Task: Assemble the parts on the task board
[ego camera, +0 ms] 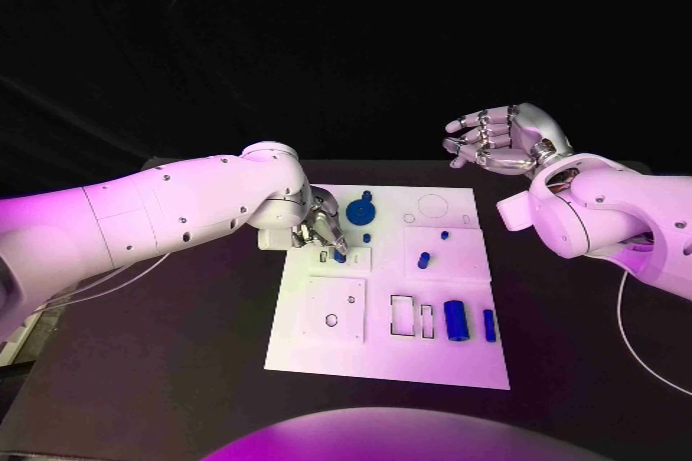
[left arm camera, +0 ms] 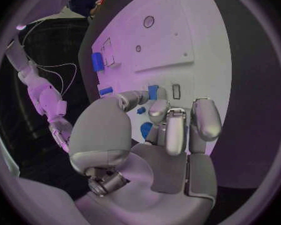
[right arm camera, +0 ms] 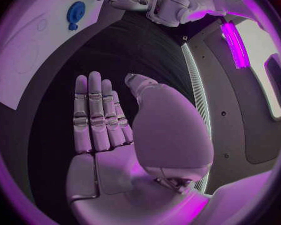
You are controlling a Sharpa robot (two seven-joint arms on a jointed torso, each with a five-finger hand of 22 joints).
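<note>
White board (ego camera: 433,366) lying flat in the middle of the frame on the black table (ego camera: 159,361), its lower edge running close to the bottom. Left hand (ego camera: 317,226) reaching in from the left, lowered onto the board's upper left part, fingers curled down around a small blue piece (ego camera: 339,254). Fingertips hiding the contact; cannot tell whether the piece is pinched or merely touched. In the left wrist view, same hand (left arm camera: 168,130) seen from behind, fingers (left arm camera: 204,116) bent forward over the board (left arm camera: 203,40), a blue piece (left arm camera: 153,91) just past the tips, another patch of blue half hidden under the palm.

Right hand (ego camera: 505,139) raised at the upper right, well apart from the board, holding nothing. Fingers appearing loosely bent from above; in the right wrist view, hand (right arm camera: 125,135) flat with fingers (right arm camera: 93,110) straight and side by side, empty.

Round blue part (ego camera: 361,213) near the top of the board, just right of the left fingers. Small blue peg (ego camera: 424,262) mid-board. Blue cylinder (ego camera: 456,320) and thin blue bar (ego camera: 489,325) side by side toward the lower right, beside two rectangular slots (ego camera: 413,316). Square plate with a hole (ego camera: 335,309) at lower left.
</note>
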